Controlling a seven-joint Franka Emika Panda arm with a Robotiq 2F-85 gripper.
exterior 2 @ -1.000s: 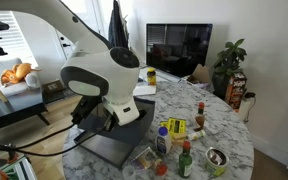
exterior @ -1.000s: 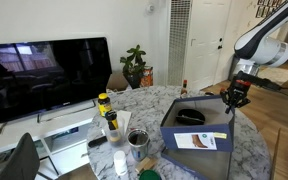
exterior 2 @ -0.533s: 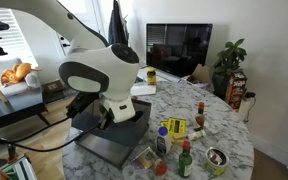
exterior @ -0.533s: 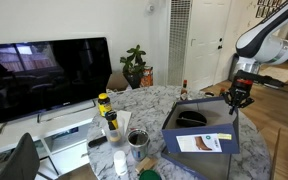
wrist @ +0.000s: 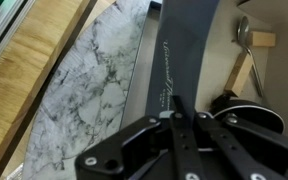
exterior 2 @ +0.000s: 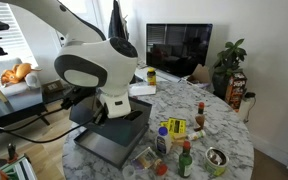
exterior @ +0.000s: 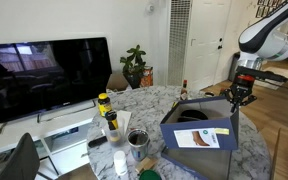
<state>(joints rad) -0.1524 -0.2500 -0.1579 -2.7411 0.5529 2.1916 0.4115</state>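
My gripper (exterior: 237,98) is shut on the edge of a dark blue box, which it holds tilted up off its lid at the round marble table's (exterior: 154,100) edge. In the wrist view the two fingers (wrist: 177,100) pinch together on the thin side wall of the box (wrist: 169,55), which bears script lettering. Beyond the wall, inside the box, lie a black round pan (wrist: 252,112) and a metal spoon (wrist: 246,42). In an exterior view the arm's bulky white wrist (exterior 2: 96,70) hides the gripper above the box (exterior 2: 109,142).
Yellow-capped bottles (exterior: 105,110), a metal can (exterior: 137,140) and small sauce bottles (exterior 2: 184,160) crowd the table beside the box. A television (exterior: 44,75) and a potted plant (exterior: 134,65) stand behind. Wooden floor (wrist: 24,75) shows past the table edge.
The gripper has risen a little with the box's wall pinched in it, and the box stands tilted more steeply than a second ago.
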